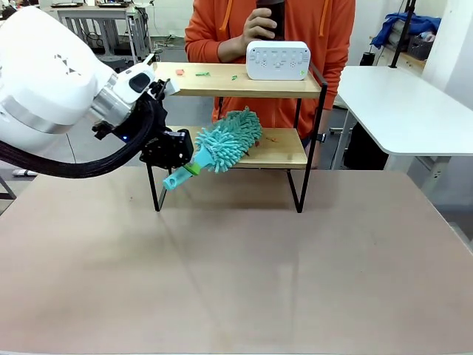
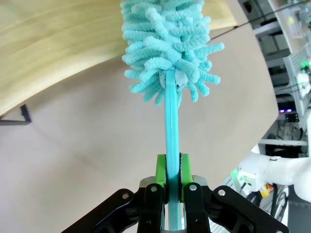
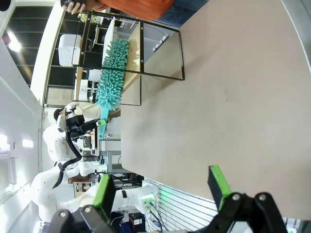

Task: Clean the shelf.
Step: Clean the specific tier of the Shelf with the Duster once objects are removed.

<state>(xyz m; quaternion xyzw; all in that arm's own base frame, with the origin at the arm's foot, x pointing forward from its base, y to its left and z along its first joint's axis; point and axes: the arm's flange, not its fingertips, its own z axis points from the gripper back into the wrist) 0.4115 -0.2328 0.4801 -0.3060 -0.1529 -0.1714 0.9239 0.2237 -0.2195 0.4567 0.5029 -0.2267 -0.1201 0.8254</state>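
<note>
Well, L gripper (image 2: 168, 164) clamps duster (image 1: 229, 139) at shelf (image 1: 222, 88); white box (image 1: 278, 61) print unreadable.

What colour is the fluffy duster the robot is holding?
Turquoise; the duster shows best in the left wrist view.

1. A beige counter (image 1: 236, 281) is seen across the foreground.
2. A white box-shaped device (image 1: 277, 60) with a row of pale buttons is seen upright, raised above the counter.
3. A person in an orange hooded top (image 1: 336, 37) is seen behind the device.
4. A white table (image 1: 399, 111) is set to the right.
5. A blue cloth (image 1: 403, 28) is seen far behind the table.
</note>
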